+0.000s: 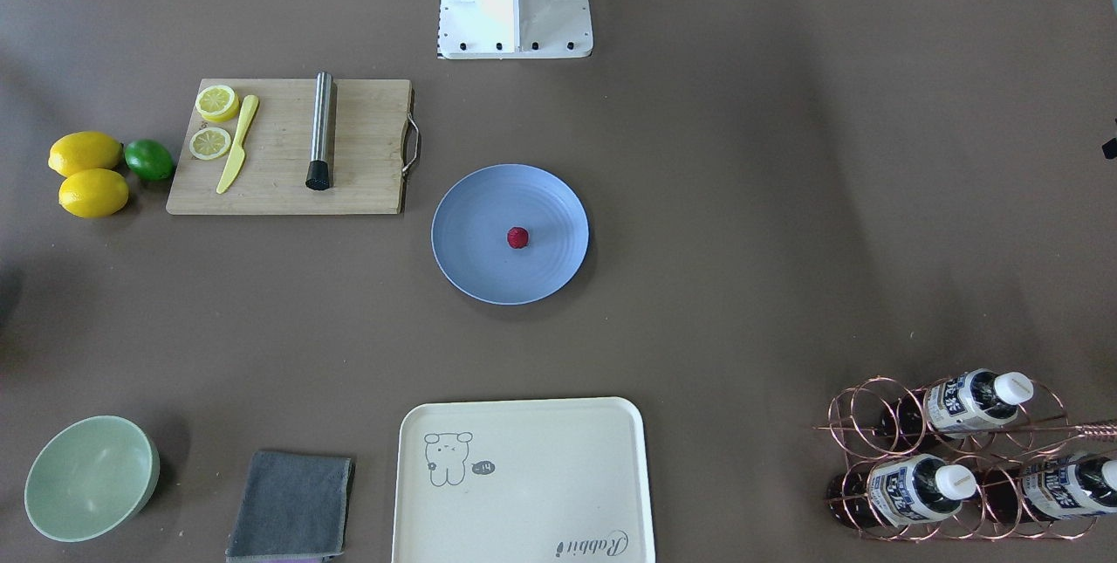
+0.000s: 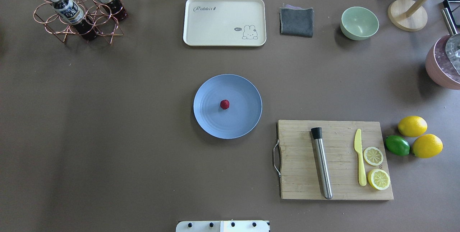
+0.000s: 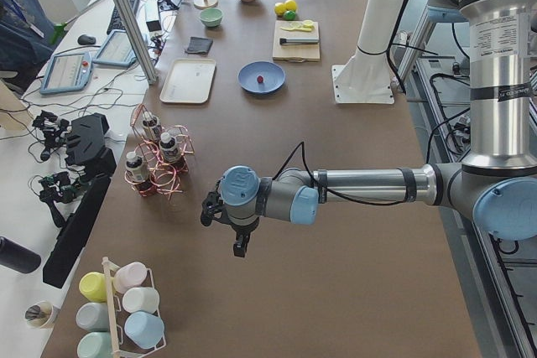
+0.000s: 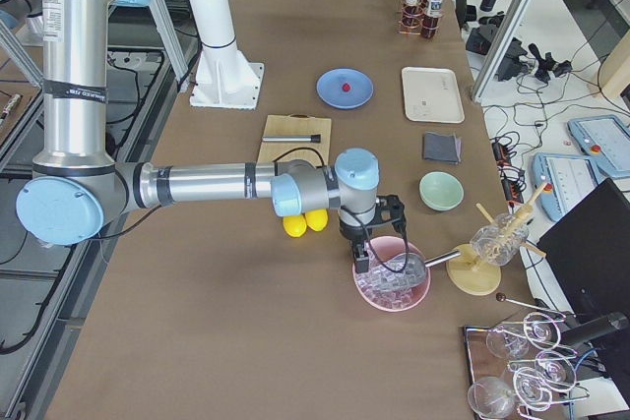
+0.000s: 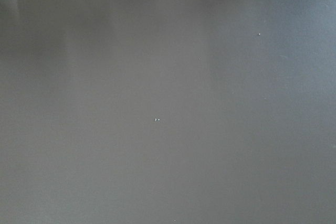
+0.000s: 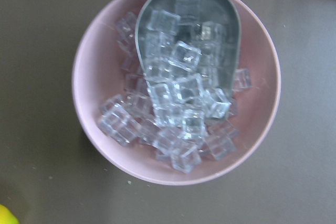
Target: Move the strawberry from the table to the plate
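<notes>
Table [image 2: 107, 117]: brown and flat. It fills my screen from one side to the other.
Left pincer [image 3: 240, 249]: far out at the left end, hanging a little above bare table. I only see it from the side, so I cannot tell if it is open or closed. Its own camera shows only brown table.
Bottles [image 2: 67, 9]: in the far left corner, lying in a wire rack. They are well away from my job.
Tray [image 2: 222, 23]: cream, on the far side near the middle.
Plate [image 2: 215, 126]: blue and round, in the middle of the table.
Strawberry [image 2: 224, 104]: small and red. It sits on the plate, almost in the very middle, not on the table.
Job: I think it is done, because the berry is where it should be. The best thing now is to leave it alone.
Cutting board [image 2: 298, 153]: on the near side, just right of the plate and not touching it.
Lemons [image 2: 412, 126]: right of the board, with a green lime beside them.
Pink bowl [image 6: 89, 61]: at the right end, full of ice cubes, with a metal scoop [image 6: 226, 19] in it.
Right pincer [image 4: 377, 245]: just above the pink bowl. I only see it from the side too, so I cannot tell if it is open or closed.
Care: if I move the right arm, I should lift it straight up first so it does not bump the scoop or spill ice. I should keep both arms away from the middle so nothing knocks the plate and rolls the berry off.
</notes>
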Action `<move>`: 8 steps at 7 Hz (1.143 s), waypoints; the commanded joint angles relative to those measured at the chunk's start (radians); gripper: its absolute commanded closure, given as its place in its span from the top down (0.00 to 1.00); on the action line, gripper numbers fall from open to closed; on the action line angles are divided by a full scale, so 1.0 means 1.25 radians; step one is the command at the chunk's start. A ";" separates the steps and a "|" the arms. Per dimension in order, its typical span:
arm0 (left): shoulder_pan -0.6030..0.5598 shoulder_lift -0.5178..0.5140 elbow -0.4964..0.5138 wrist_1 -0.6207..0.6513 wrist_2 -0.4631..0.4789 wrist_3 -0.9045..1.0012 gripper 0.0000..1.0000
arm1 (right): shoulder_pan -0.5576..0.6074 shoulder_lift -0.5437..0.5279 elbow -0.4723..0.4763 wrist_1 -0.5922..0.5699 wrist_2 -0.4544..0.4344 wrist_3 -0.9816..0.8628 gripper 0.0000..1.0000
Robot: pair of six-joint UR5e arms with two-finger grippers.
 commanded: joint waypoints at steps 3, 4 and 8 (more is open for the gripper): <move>0.000 0.000 0.011 0.000 0.000 0.002 0.98 | 0.091 -0.007 -0.052 -0.022 0.008 -0.112 1.00; 0.000 0.000 0.011 0.000 0.000 0.002 0.98 | 0.102 0.025 -0.047 -0.100 0.049 -0.112 1.00; 0.000 0.000 0.043 -0.002 -0.001 0.000 0.98 | 0.104 0.006 -0.042 -0.147 0.053 -0.114 1.00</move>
